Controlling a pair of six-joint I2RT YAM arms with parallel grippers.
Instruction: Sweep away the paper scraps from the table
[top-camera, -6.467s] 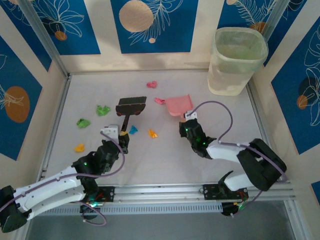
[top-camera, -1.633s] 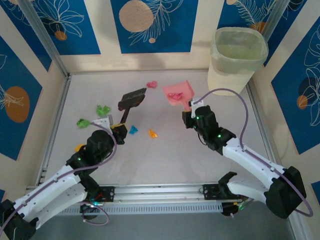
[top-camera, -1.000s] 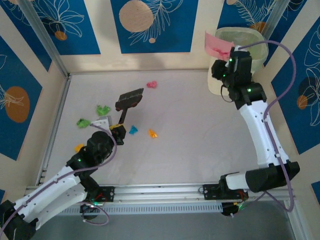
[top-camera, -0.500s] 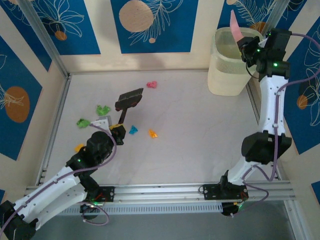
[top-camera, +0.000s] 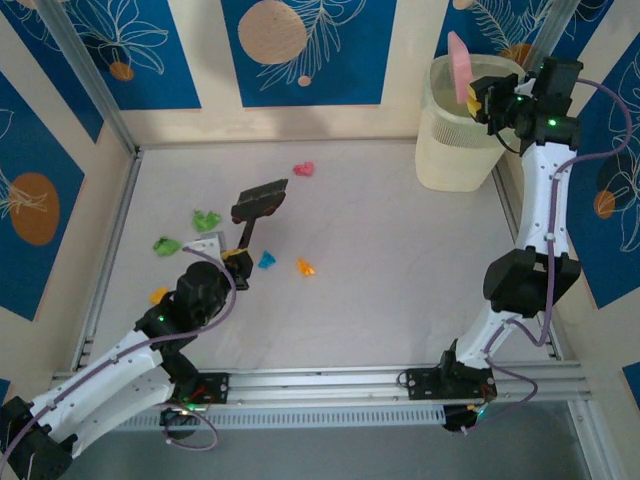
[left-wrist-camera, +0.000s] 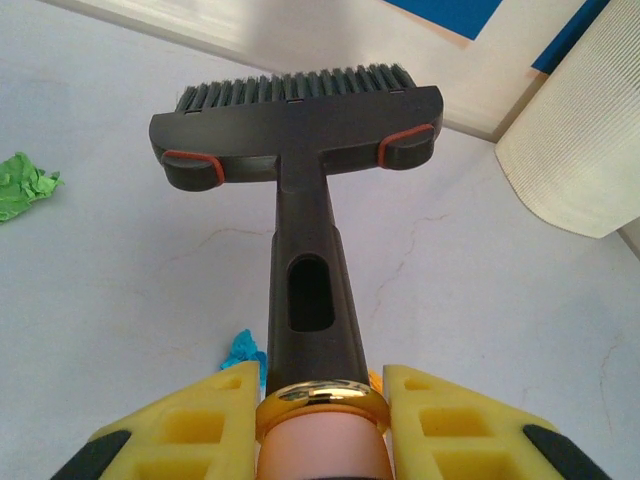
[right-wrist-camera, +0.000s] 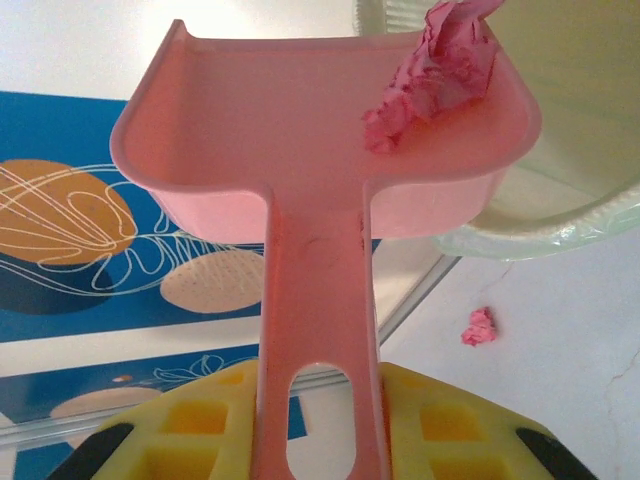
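Pink dustpan (right-wrist-camera: 280, 130), clenched in the right hand (right-wrist-camera: 320, 410), tilts over the bin (top-camera: 465, 140) with one pink scrap (right-wrist-camera: 430, 70) inside. Left hand (left-wrist-camera: 320, 415) grips the brush (left-wrist-camera: 300, 110); other paper scraps (top-camera: 268, 260) lie on the surface (top-camera: 400, 260) near the brush.

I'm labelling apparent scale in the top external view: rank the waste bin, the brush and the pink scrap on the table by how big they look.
1. waste bin
2. brush
3. pink scrap
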